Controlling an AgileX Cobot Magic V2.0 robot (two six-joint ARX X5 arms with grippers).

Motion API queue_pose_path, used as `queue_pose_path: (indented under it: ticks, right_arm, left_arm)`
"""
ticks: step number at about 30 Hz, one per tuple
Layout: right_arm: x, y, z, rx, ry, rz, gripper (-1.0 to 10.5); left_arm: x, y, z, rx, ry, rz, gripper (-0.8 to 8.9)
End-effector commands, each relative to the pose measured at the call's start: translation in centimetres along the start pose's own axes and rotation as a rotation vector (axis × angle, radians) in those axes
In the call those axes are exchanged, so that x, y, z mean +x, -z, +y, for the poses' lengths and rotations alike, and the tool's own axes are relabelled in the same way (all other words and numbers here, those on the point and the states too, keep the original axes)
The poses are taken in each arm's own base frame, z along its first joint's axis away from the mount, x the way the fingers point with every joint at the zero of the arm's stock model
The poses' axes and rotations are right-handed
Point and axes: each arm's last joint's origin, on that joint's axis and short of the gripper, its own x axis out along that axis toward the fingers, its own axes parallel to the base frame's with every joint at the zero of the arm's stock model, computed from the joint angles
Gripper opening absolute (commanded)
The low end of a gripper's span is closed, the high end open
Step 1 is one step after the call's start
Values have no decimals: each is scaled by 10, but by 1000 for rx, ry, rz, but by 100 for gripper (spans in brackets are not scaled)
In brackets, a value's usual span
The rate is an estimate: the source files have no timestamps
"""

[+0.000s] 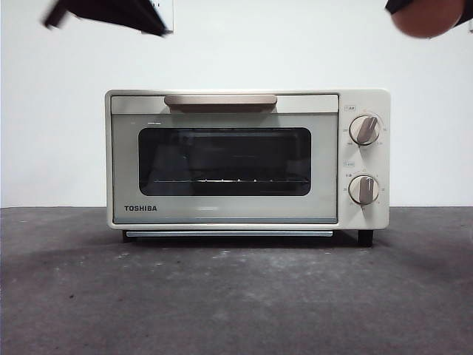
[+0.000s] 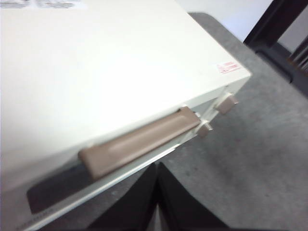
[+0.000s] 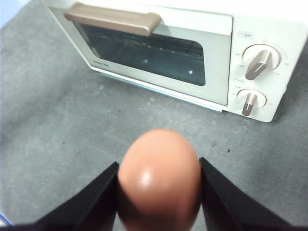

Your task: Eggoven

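Observation:
The cream TOSHIBA oven (image 1: 229, 159) stands mid-table with its door closed, beige handle (image 1: 220, 102) across the top of the door and two knobs (image 1: 364, 129) on the right. My right gripper (image 3: 159, 185) is shut on the brown egg (image 3: 159, 178), held high in front of the oven's right side; the egg (image 1: 427, 18) shows at the front view's top right corner. My left gripper (image 2: 158, 192) is shut and empty, hovering above the oven's front edge near the handle (image 2: 139, 139); it appears as a dark shape (image 1: 111, 13) at top left.
Grey table (image 1: 236, 296) stretches in front of the oven. A white wall stands behind. A dark frame (image 2: 276, 33) stands off the table's far side in the left wrist view.

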Motion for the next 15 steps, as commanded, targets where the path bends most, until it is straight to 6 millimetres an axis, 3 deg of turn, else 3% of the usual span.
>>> queue_pose_path:
  ticks: [1, 8, 15]
  right_arm:
    - [-8, -4, 2, -14, -8, -39, 3]
    - [-19, -1, 2, -16, -6, -64, 2]
    - [-20, 0, 2, -16, -1, -67, 2]
  left_arm:
    - [22, -9, 0, 41, 4, 19, 7]
    - [62, -8, 4, 83, -30, 53, 7]
    - [78, -4, 9, 93, -59, 49, 7]
